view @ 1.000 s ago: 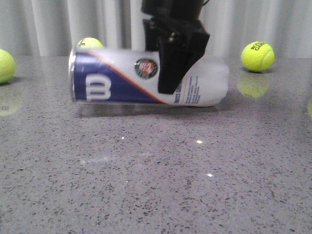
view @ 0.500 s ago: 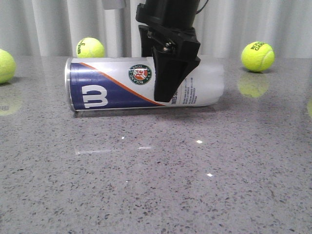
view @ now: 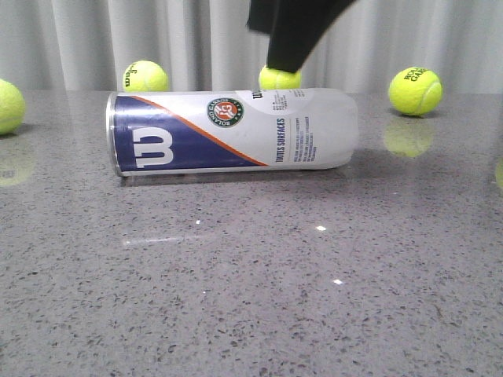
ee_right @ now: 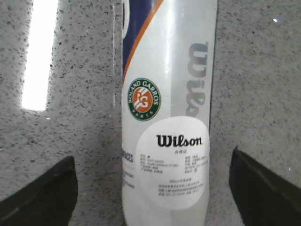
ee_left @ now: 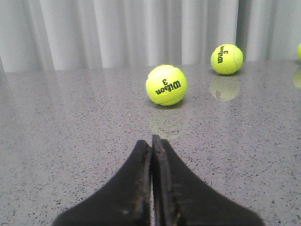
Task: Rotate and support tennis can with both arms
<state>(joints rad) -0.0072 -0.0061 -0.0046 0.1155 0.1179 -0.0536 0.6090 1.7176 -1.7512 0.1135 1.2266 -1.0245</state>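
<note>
Right wrist view: tennis can [ee_right: 167,117] lies on its side on the desk [ee_right: 70,141], centred between the wide-spread jaws of the right gripper [ee_right: 153,188], untouched, likely freed to rest. Left gripper [ee_left: 151,155] jaws pressed together, empty, facing balls, away from can.

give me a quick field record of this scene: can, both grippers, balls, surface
can: tall clear plastic tennis can with white and navy Wilson label, lying on its side, metal-rimmed end to the robot's left
right gripper: black right gripper open, above the can, fingers wide on either side, not touching it
left gripper: black left gripper shut, holding nothing
balls: yellow-green tennis balls scattered behind and beside the can
surface: grey speckled stone tabletop, glossy
</note>
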